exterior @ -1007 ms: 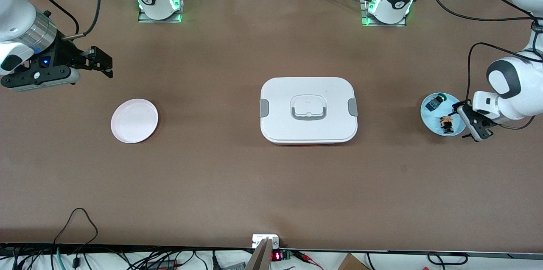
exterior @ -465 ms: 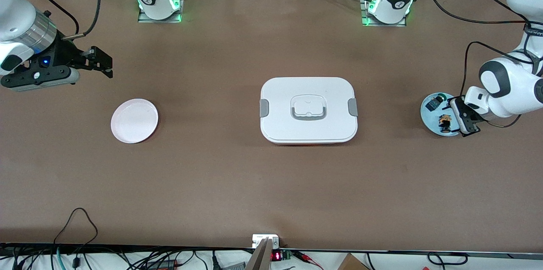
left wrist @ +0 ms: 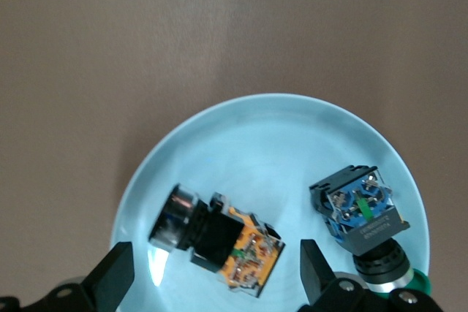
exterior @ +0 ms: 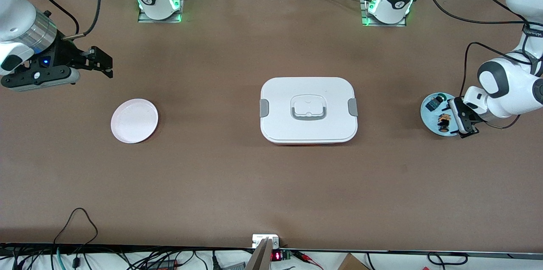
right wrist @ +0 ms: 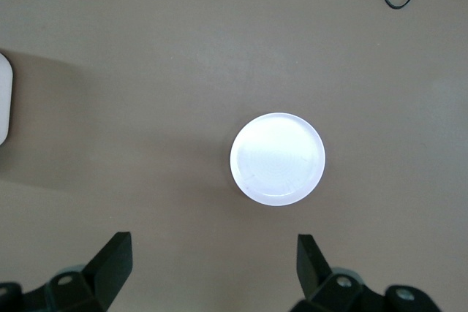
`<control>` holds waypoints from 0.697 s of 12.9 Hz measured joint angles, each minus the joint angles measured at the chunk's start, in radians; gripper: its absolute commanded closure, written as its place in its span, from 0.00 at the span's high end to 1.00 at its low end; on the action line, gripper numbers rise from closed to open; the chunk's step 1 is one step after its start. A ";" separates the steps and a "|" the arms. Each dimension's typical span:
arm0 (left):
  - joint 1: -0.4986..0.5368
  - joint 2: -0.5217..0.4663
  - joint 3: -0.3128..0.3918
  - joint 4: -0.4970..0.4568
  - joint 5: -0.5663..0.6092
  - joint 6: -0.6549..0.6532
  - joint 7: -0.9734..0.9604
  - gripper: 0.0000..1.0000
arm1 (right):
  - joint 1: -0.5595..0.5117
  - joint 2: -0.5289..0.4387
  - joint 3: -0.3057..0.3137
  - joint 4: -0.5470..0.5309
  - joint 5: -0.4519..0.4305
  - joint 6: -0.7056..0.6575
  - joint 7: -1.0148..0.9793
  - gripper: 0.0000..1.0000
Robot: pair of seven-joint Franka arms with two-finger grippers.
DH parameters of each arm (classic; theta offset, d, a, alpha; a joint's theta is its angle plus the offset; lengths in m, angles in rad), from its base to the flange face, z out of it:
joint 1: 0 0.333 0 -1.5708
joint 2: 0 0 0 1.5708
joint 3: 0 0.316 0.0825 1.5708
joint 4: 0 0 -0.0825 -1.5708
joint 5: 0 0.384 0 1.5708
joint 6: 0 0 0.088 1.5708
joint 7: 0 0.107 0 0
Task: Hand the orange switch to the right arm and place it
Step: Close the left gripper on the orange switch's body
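Note:
The orange switch (exterior: 444, 122) lies on its side on a light blue plate (exterior: 427, 114) at the left arm's end of the table. In the left wrist view the switch (left wrist: 219, 242) shows a black body, an orange-tan end and a shiny round cap. My left gripper (exterior: 460, 119) is open just above the plate; its own view (left wrist: 217, 274) shows one finger on each side of the switch, apart from it. My right gripper (exterior: 100, 62) is open and empty, and waits above the table at the right arm's end (right wrist: 212, 262).
A black-and-blue switch with a green cap (exterior: 433, 103) lies on the same blue plate (left wrist: 256, 137), beside the orange one (left wrist: 362, 213). A white round plate (exterior: 134, 120) sits below the right gripper (right wrist: 278, 158). A white lidded box (exterior: 309, 110) stands mid-table.
My left gripper has moved in over the blue plate and come down so that its fingers flank the orange switch. The right arm has not moved.

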 measured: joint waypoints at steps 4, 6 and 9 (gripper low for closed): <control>0.000 0.000 -0.014 0.006 0.000 0.000 0.124 1.00 | 0.000 0.000 0.001 0.000 0.000 0.001 0.000 1.00; 0.000 0.000 -0.016 0.006 0.000 0.007 0.178 1.00 | 0.000 0.000 0.001 0.000 0.000 0.002 0.000 1.00; 0.000 0.001 -0.018 0.003 0.000 0.028 0.241 1.00 | 0.000 0.000 0.001 0.000 0.000 0.002 0.000 1.00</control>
